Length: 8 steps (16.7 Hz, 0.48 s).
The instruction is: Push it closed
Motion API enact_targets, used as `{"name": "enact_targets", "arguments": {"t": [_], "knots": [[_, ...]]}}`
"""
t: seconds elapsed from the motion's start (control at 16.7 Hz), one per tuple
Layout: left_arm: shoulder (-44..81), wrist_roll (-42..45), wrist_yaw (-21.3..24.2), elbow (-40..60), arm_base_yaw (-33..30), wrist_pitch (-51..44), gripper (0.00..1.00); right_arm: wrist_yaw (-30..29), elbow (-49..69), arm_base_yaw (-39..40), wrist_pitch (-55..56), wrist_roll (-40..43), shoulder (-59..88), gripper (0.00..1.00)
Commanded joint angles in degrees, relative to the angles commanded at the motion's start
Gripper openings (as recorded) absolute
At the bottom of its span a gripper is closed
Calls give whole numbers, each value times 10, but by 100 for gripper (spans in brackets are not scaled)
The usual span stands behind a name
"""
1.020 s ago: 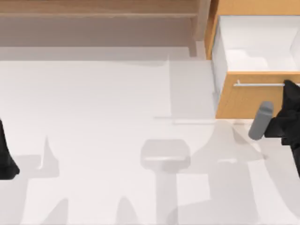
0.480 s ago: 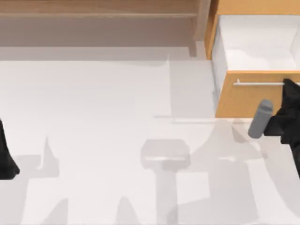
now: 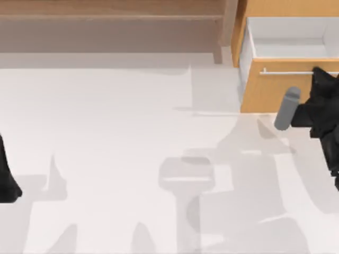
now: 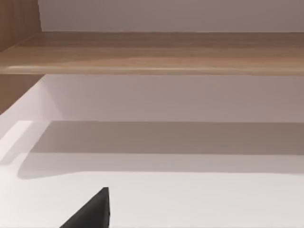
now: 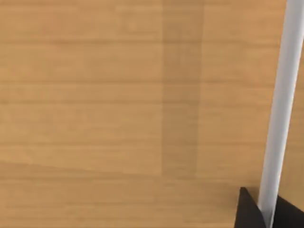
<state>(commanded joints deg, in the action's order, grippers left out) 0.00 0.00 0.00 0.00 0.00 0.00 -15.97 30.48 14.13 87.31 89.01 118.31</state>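
The drawer (image 3: 275, 90) sits at the table's back right, with an orange-tan front panel (image 5: 118, 104), a thin silver bar handle (image 3: 288, 72) and white inner walls (image 3: 288, 47). It stands partly open, with a narrow strip of its white inside showing behind the panel. My right gripper (image 3: 319, 76) is up against the front panel at the handle's right end. In the right wrist view the panel is very close and the handle (image 5: 280, 109) runs across it. My left gripper (image 3: 8, 180) is parked at the table's left edge, far from the drawer.
A paler brown wide shelf unit (image 3: 111, 16) runs along the back of the table, left of the drawer, and the left wrist view looks at its shelf board (image 4: 152, 59). A grey cylinder (image 3: 287, 108) sticks out from my right arm. The white tabletop (image 3: 116, 148) lies open in front.
The drawer's front panel has slid back toward the cabinet, leaving less of the white inside exposed. My right gripper moved back with it. The left arm has not moved.
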Motion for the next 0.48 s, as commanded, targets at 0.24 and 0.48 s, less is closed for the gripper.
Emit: {"name": "enact_targets", "arguments": {"t": [0.24,0.48], "knots": [[0,0,0,0,0,0,100,4,14,-4,-10,0,5,0],[0,0,0,0,0,0,100,4,20,-2,-13,-1,5,0]]}}
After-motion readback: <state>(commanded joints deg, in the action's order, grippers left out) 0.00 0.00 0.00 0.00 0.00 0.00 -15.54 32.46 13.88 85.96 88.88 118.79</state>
